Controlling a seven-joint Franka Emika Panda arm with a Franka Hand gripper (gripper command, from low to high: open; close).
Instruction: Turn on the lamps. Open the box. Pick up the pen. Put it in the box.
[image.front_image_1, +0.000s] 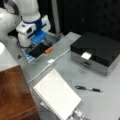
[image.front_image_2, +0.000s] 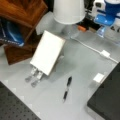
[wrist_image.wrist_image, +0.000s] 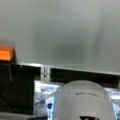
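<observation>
The box (image.front_image_1: 96, 51) lies closed at a front view's right, black lid down, its white latch (image.front_image_1: 86, 55) on the grey front. Only its dark corner (image.front_image_2: 107, 100) and latch (image.front_image_2: 99, 77) show in a front view. The thin black pen (image.front_image_1: 87, 88) rests on the grey table in front of the box, also seen as the pen (image.front_image_2: 67, 87) lying free. My gripper (image.front_image_1: 39, 40), with a blue body, hangs far from both, well above a dark gap at the table's edge, near an orange piece (image.front_image_1: 48, 50). In a front view the gripper (image.front_image_2: 102, 30) is at top right.
A white ribbed board (image.front_image_1: 57, 93) leans near the pen, also the board (image.front_image_2: 47, 52). A white cable with an inline switch (image.front_image_1: 51, 61) crosses the table. A white lampshade (image.front_image_2: 68, 11) stands at the back. A wooden shelf (image.front_image_2: 22, 12) and wooden block (image.front_image_1: 15, 92) border the table.
</observation>
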